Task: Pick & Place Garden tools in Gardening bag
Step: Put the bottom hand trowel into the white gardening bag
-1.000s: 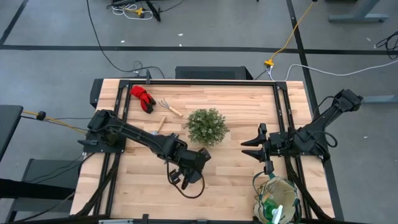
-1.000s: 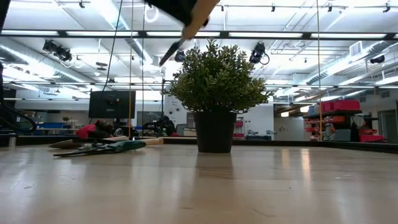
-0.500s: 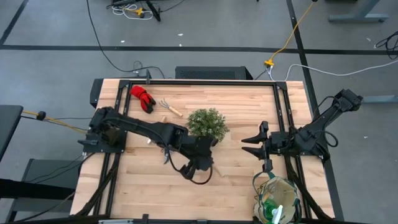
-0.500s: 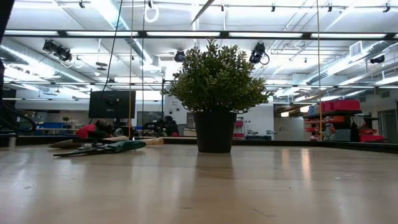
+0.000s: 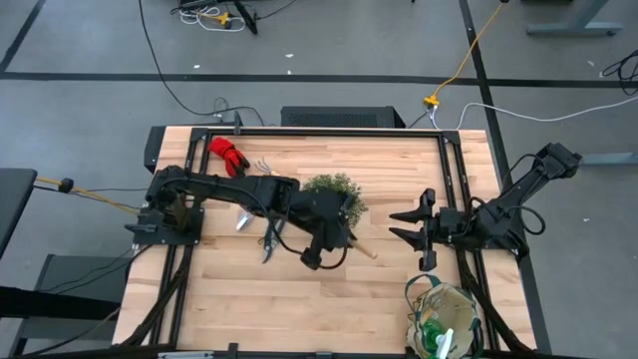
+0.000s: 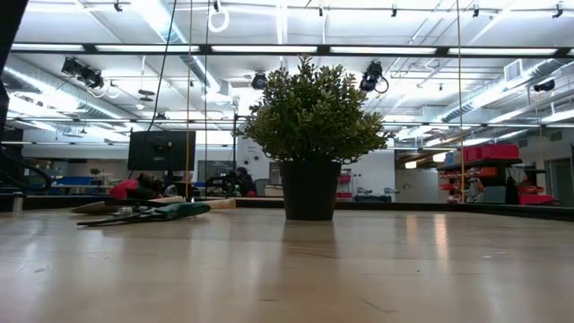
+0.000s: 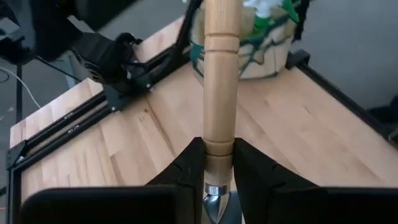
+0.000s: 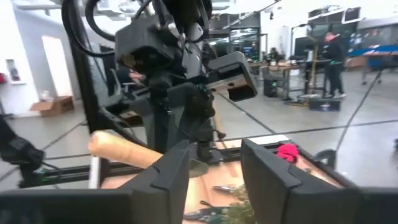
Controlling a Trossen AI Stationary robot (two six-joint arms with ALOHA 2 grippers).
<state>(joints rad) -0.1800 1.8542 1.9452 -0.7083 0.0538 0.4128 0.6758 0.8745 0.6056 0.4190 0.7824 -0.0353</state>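
My left gripper (image 5: 332, 246) is shut on a wooden-handled tool (image 5: 361, 249), held above the table just near the round green plant (image 5: 334, 196). The handle's free end points toward the beige and green gardening bag (image 5: 443, 321) at the near right corner; the bag also shows in the left wrist view (image 7: 252, 38). My right gripper (image 5: 408, 226) hangs open and empty right of the plant. Red gloves (image 5: 227, 156), a small rake (image 5: 266, 168), a trowel (image 5: 242, 219) and shears (image 5: 271, 245) lie flat on the table at the left. My left gripper pinches the tool's wooden handle (image 7: 219, 146) between its two fingers, at the end next to the metal ferrule (image 7: 214, 190). The handle runs forward along the fingers and sticks out past them. The tool is lifted clear of the table.
The potted plant (image 6: 310, 135) stands mid-table between the two arms. Black rails (image 5: 454, 179) run along the table's sides. Bare wood lies between the plant and the bag. The low view shows shears (image 6: 148, 213) and gloves (image 6: 134, 188) on the table's left.
My left gripper has gone up, out of the low view, and toward the table's right edge and the plant, carrying the wooden-handled tool clear of the table. The arm now uncovers the shears and trowel lying on the table.
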